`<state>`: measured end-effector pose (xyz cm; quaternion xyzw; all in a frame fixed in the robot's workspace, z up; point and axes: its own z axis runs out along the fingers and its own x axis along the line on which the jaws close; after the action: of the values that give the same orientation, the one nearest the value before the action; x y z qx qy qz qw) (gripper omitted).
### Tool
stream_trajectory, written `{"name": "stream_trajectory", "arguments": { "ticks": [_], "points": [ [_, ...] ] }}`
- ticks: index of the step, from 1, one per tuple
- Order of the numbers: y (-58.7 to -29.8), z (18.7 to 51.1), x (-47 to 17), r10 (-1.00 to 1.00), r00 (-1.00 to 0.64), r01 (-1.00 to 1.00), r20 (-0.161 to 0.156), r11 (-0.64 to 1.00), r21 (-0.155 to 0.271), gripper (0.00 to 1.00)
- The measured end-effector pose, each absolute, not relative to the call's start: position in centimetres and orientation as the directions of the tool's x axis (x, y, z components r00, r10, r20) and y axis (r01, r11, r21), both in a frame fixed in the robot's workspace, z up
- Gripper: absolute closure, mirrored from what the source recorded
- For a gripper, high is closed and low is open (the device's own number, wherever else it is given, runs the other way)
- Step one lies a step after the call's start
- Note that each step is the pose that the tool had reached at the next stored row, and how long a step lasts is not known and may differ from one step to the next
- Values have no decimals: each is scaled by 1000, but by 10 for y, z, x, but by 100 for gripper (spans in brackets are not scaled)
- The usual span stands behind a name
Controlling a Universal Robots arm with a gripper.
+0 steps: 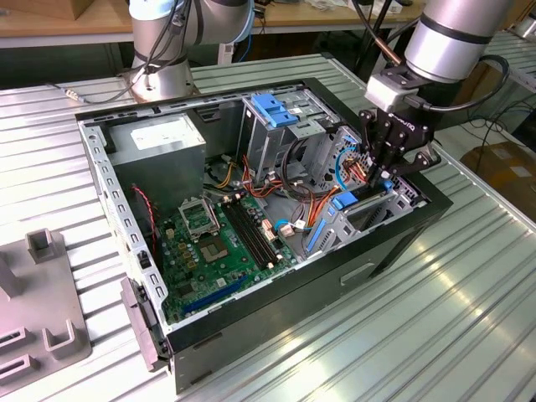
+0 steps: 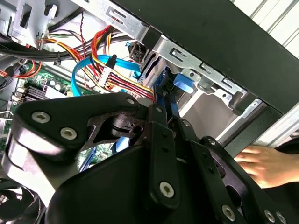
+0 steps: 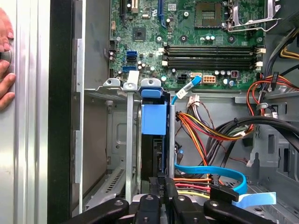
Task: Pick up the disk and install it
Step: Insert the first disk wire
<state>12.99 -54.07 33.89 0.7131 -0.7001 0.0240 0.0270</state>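
Seating the disk (image 3: 154,154): tool (image 1: 384,177) is clamped on its blue-railed edge, disk standing on edge, partly down in the drive bay (image 1: 368,209) of the PC case (image 1: 402,243). Install underway; final push needs straight travel, clear of cables (image 3: 201,133).

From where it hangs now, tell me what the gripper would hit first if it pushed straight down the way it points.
The gripper points down into the drive bay at the case's corner. Its fingers close on the blue-railed disk, standing on edge in that bay, so the disk would likely bottom out in the bay first. How deep it already sits is unclear.
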Motion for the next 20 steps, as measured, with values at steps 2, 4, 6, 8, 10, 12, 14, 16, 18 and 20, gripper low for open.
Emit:
{"name": "stream_trajectory", "arguments": {
  "ticks": [2,4,6,8,10,12,14,16,18,20],
  "points": [
    [-541,339,130,-997,19,-1000,71,-18,5,84],
    [-541,339,130,-997,19,-1000,72,-18,5,76],
    [-541,343,130,-997,19,-1000,72,-18,5,76],
    [-541,345,130,-997,19,-1000,72,-18,5,76],
    [-541,345,130,-997,19,-1000,72,-18,5,76],
    [-541,345,130,-997,19,-1000,72,-18,5,84],
    [-541,345,130,-997,19,-1000,72,-18,5,89],
    [-541,345,130,-997,19,-1000,72,-18,5,89],
    [-541,345,130,-997,19,-1000,72,-18,5,89],
    [-541,345,130,-997,19,-1000,72,-18,5,89]
  ]
}}
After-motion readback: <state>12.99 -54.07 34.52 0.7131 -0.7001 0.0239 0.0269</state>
